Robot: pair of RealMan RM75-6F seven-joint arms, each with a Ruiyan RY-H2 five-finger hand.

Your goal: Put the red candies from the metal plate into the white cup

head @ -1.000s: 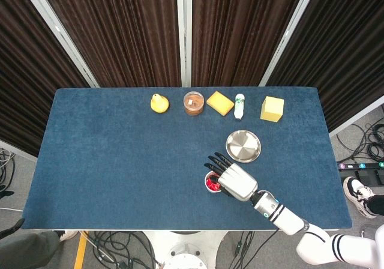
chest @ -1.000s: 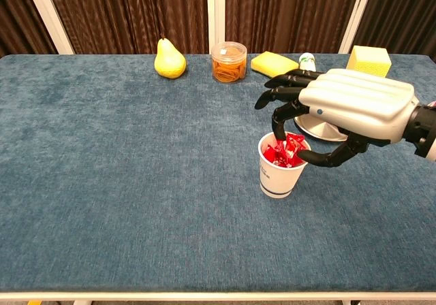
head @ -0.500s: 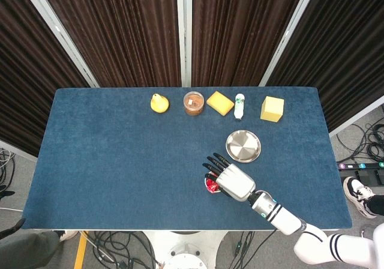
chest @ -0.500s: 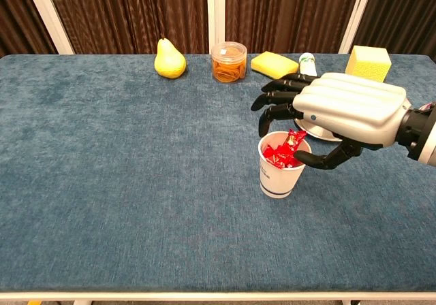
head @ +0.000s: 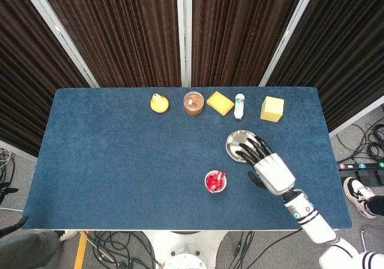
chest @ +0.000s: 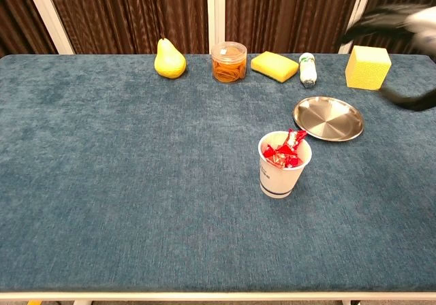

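Observation:
A white cup (head: 215, 182) (chest: 283, 172) stands upright near the table's front, with red candies (head: 214, 181) (chest: 285, 151) piled inside and one poking above the rim. The round metal plate (head: 237, 140) (chest: 328, 118) lies behind and to the right of the cup, and no candy shows on it. My right hand (head: 268, 166) hovers over the plate's near right edge, fingers (head: 251, 149) spread and holding nothing. In the chest view my right hand (chest: 402, 20) is a raised blur at the top right. My left hand's fingertips show at the left edge of the head view.
Along the far edge sit a yellow pear (head: 158, 103), a clear jar (head: 193, 102) with orange contents, a yellow sponge (head: 220, 103), a small bottle (head: 240, 106) on its side and a yellow block (head: 272, 108). Blue cloth covers the table (head: 120, 161).
My right hand has left the cup, rising and swinging right and back to above the plate's edge. The cup and its candies stay in place.

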